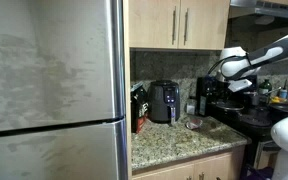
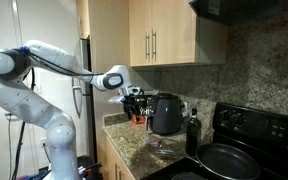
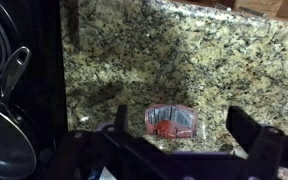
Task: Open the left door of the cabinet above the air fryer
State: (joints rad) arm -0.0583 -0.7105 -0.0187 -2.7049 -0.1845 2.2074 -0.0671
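Observation:
The cabinet hangs on the wall with both flat tan doors shut. Its left door (image 1: pixel 151 22) (image 2: pixel 137 35) has a slim silver bar handle near its right edge. The black air fryer (image 1: pixel 163 101) (image 2: pixel 166 113) stands on the granite counter below. My gripper (image 1: pixel 218 74) (image 2: pixel 132 96) (image 3: pixel 187 128) is open and empty. It hovers over the counter at about air fryer height, well below the cabinet. In the wrist view it points down at the counter, and the cabinet is out of sight there.
A steel fridge (image 1: pixel 49 90) stands next to the counter. A black and red bag (image 1: pixel 206 97), a dark bottle (image 2: pixel 192 130) and a small red packet (image 3: pixel 170 120) are on the counter. A black stove (image 2: pixel 239 150) with a pan (image 3: pixel 4 125) is beside it.

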